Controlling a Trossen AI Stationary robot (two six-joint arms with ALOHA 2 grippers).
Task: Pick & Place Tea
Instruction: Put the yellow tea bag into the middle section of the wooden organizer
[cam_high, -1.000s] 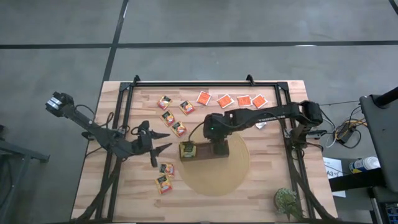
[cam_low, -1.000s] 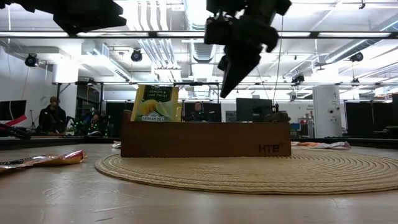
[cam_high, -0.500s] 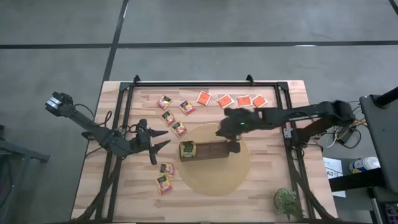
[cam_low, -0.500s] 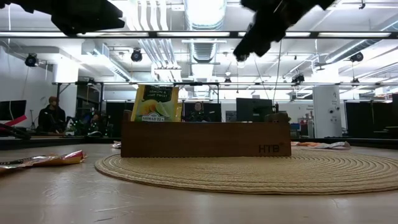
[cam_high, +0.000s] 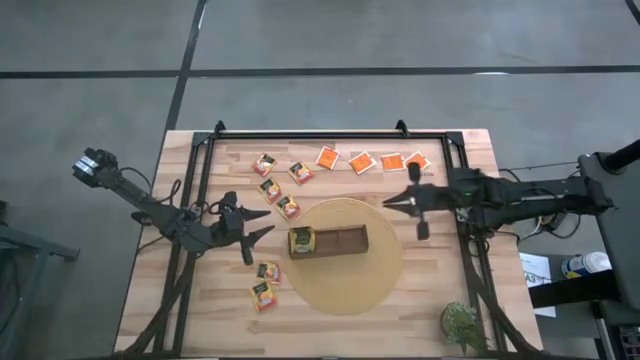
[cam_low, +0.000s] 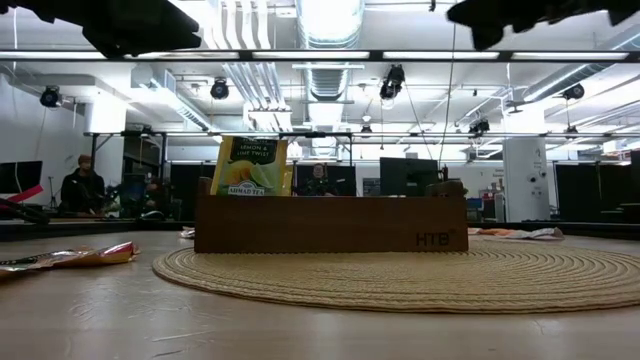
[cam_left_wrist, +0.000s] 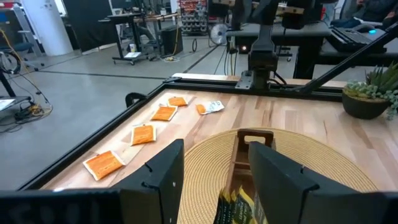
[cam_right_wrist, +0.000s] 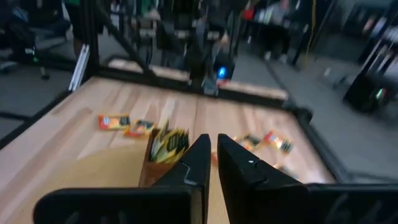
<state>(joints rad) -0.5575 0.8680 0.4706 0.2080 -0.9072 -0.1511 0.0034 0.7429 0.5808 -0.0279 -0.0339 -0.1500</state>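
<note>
The tea lies scattered on the table. Orange sachets (cam_high: 362, 162) form a row at the far edge, yellow-orange ones (cam_high: 270, 189) lie far left, and two more (cam_high: 266, 283) lie near left. Green-and-yellow sachets (cam_high: 301, 241) stand upright in the left compartment of the wooden tray (cam_high: 340, 241). My left gripper (cam_high: 262, 222) hovers open just left of the tray, pointing at it, with nothing between its fingers (cam_left_wrist: 165, 174). My right gripper (cam_high: 390, 203) hangs shut and empty over the mat's far right rim, pointing toward the table's left; it also shows in its wrist view (cam_right_wrist: 213, 146).
The tray sits on a round woven mat (cam_high: 375, 280) at the table's middle. A black frame (cam_high: 330, 134) runs along the far and side edges. A small potted plant (cam_high: 460, 322) stands at the near right corner. People sit in the room beyond (cam_low: 82, 185).
My right gripper has drawn back from above the tray's right part toward the table's right edge. It has risen and tipped from pointing down to nearly level. The tray and sachets have stayed put.
</note>
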